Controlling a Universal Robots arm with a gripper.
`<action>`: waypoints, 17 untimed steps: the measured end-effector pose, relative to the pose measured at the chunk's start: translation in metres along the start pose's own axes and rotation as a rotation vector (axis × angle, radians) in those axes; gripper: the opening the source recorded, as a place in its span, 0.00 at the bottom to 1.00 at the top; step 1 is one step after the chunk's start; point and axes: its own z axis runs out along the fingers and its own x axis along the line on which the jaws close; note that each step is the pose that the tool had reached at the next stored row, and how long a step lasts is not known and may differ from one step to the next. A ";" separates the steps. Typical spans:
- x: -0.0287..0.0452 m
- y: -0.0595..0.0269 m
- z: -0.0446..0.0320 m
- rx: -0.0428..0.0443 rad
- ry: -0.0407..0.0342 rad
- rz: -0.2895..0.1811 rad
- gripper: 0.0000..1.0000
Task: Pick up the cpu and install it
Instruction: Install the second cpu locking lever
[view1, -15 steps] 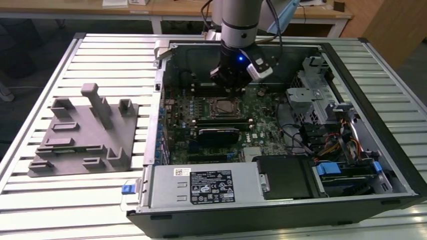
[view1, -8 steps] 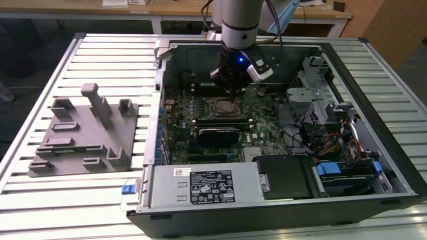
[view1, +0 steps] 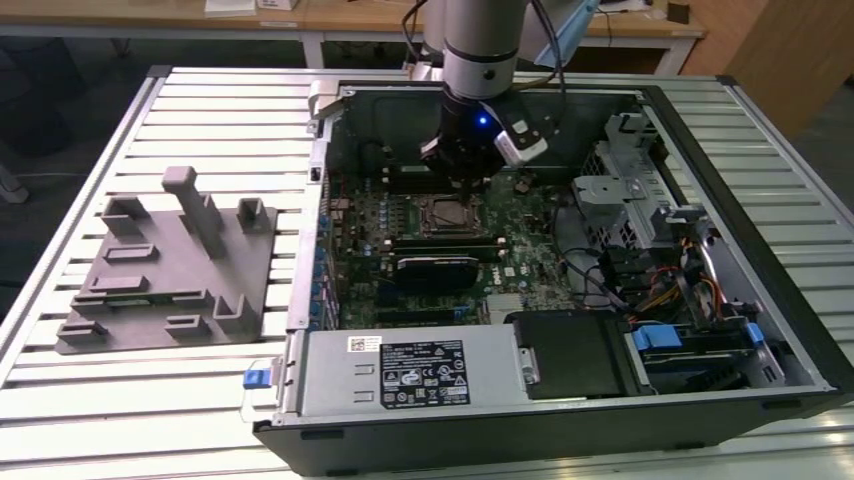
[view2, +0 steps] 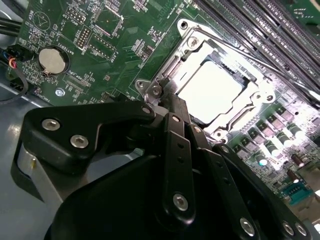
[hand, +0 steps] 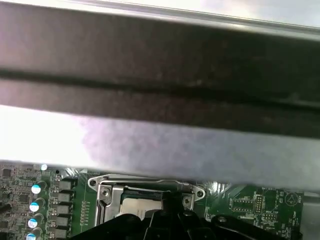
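Note:
The cpu (view2: 212, 89), a pale silver square, lies flat inside the metal socket frame (view2: 187, 40) on the green motherboard; in the first wrist view the cpu (hand: 141, 205) is partly covered by the gripper. My gripper (view2: 167, 102) hangs just over the socket's edge, its black fingers (view2: 175, 130) drawn together with nothing between them. In the exterior view the gripper (view1: 461, 178) reaches down into the open computer case directly above the socket (view1: 447, 213).
The grey fixture plate (view1: 160, 280) with upright posts sits on the slatted table at the exterior view's left. Inside the case are the power supply (view1: 400, 375), a drive cage (view1: 641, 200) with cables, memory slots (view2: 260, 30) and a coin battery (view2: 52, 60). The case wall (hand: 160, 60) stands close by.

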 end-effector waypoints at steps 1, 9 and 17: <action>-0.0001 0.0000 -0.0021 -0.0001 -0.0001 0.000 0.11; -0.0008 -0.0005 -0.0247 0.0015 0.0003 0.000 0.11; 0.0001 -0.0107 -0.0252 0.0012 0.0064 0.000 0.11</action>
